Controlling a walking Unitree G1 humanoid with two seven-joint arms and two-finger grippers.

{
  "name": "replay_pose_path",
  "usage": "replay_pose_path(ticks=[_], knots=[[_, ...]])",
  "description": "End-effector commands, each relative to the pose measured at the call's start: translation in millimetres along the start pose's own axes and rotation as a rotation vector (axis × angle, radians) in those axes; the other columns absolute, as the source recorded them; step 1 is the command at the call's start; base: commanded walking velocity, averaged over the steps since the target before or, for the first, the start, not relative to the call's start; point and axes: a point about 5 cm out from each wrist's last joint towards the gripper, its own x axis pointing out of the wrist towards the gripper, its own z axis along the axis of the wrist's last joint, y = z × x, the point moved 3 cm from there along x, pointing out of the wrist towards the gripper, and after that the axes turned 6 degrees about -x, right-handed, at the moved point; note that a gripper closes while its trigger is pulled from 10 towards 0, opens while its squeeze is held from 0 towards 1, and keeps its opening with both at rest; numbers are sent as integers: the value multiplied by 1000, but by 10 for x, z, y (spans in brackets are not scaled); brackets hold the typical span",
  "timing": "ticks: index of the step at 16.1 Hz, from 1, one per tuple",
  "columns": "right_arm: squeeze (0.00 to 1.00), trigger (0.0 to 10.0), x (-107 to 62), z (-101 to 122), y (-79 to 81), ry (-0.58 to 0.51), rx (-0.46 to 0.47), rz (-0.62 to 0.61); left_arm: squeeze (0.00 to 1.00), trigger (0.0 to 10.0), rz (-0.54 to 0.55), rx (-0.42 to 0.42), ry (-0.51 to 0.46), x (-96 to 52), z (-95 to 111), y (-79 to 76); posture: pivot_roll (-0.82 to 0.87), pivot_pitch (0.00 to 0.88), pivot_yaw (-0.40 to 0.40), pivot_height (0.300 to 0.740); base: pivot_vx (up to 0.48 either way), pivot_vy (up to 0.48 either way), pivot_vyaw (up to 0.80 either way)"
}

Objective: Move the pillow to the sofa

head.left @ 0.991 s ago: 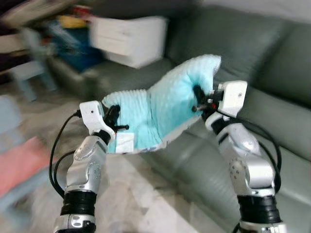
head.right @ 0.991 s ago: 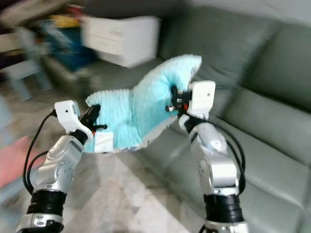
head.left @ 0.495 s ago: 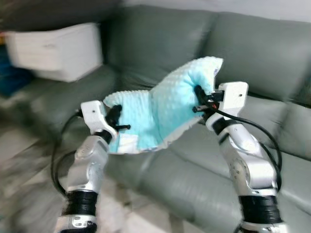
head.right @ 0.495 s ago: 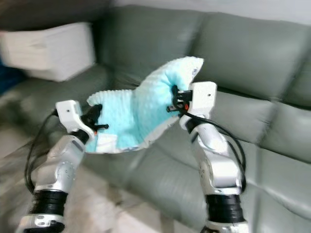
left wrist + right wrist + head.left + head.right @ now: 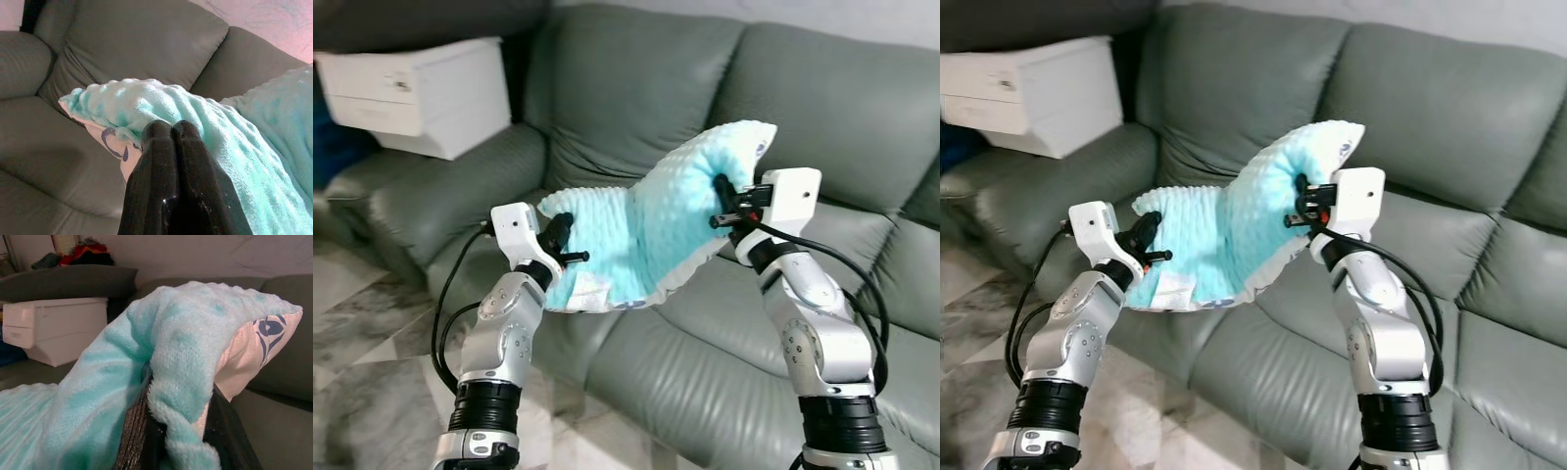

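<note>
A light turquoise dotted pillow [image 5: 636, 230] with a white patterned underside hangs in the air between my two arms, above the front of the grey-green leather sofa [image 5: 724, 108]. My left gripper [image 5: 560, 238] is shut on the pillow's lower left corner. My right gripper [image 5: 721, 204] is shut on its raised right corner, so the pillow slopes up to the right. In the left wrist view the black fingers [image 5: 168, 161] pinch the fleece edge [image 5: 146, 105]. In the right wrist view the fleece [image 5: 181, 342] drapes over the closed fingers.
A white storage box [image 5: 416, 93] stands on the sofa's left arm section. Marble-patterned floor [image 5: 362, 392] lies at the lower left. The sofa seat cushions [image 5: 705, 362] stretch across right below and beyond the pillow.
The camera has swung right, toward the sofa, and the picture has sharpened. The box and clutter slid left out of the middle. Both grippers keep their hold on the pillow.
</note>
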Motion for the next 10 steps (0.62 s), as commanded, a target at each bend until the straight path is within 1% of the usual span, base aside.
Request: replay_pose_path(ticks=[1, 10], knots=[[0, 10000, 16, 91, 55, -32, 0, 17, 0, 10000, -21, 11, -12, -4, 60, -26, -230, 0, 15, 740, 0, 480, 0], [0, 10000, 18, 62, 52, -17, -8, 10, 0, 10000, -38, 4, 23, -5, -2, -74, -231, 0, 17, 740, 0, 480, 0]])
